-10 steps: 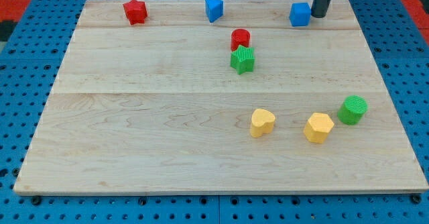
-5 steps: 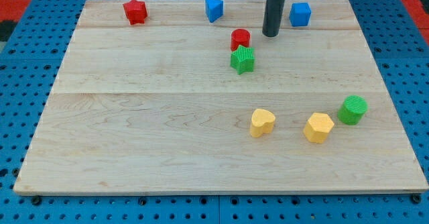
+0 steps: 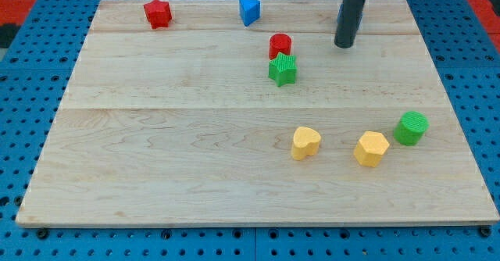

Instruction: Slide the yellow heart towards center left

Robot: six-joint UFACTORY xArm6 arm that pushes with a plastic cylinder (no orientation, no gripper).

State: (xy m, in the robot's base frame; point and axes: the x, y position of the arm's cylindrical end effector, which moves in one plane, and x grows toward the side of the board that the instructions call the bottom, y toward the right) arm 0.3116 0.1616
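Note:
The yellow heart point(image 3: 305, 142) lies on the wooden board point(image 3: 172, 136), right of centre and towards the view's bottom. My tip point(image 3: 344, 44) is near the view's top right, well above the heart and to its right, touching no block. The rod stands in front of the blue cube, which is almost wholly hidden behind it.
A yellow hexagonal block point(image 3: 371, 148) and a green cylinder point(image 3: 411, 127) lie right of the heart. A red cylinder point(image 3: 280, 44) touches a green star point(image 3: 283, 69) left of my tip. A red star point(image 3: 157, 12) and a blue block point(image 3: 249, 10) sit along the top edge.
My tip went left from beside the blue cube to near the red cylinder, then back right and slightly down. It now covers the blue cube. No block has moved.

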